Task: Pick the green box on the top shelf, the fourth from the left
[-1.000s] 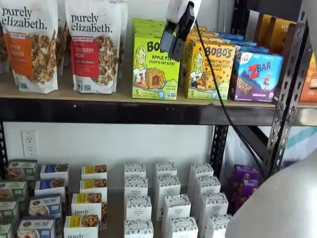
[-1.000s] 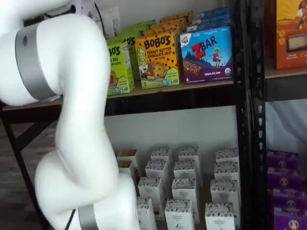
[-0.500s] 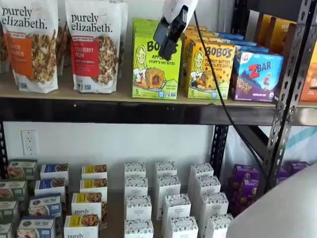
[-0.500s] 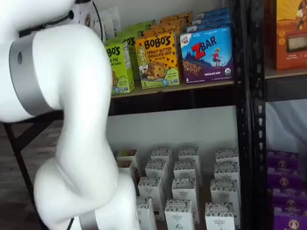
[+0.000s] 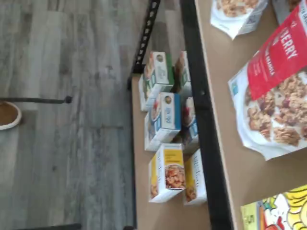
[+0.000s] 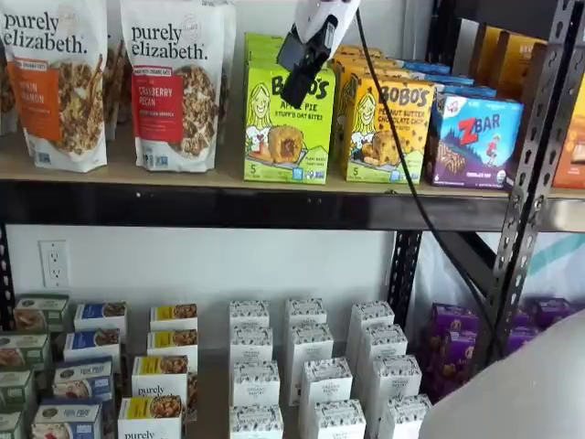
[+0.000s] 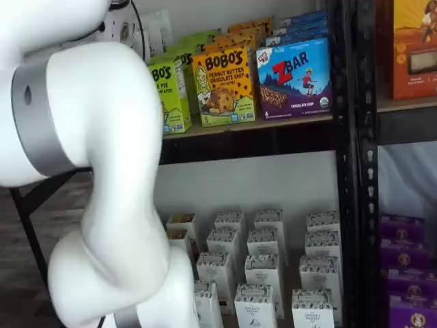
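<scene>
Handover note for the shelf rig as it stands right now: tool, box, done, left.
Tool: in front of the upper part of the green box in a shelf view; fingers seen side-on, nothing in them.
Green box: upright at the front of the top shelf, between the cranberry pecan granola bag and the yellow Bobo's box.
Done: nothing picked; box on its shelf.
Left: close in, grip the green box, pull it off the shelf.

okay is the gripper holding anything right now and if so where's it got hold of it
Nothing is held. In a shelf view the gripper hangs in front of the green box, which stands on the top shelf.
</scene>
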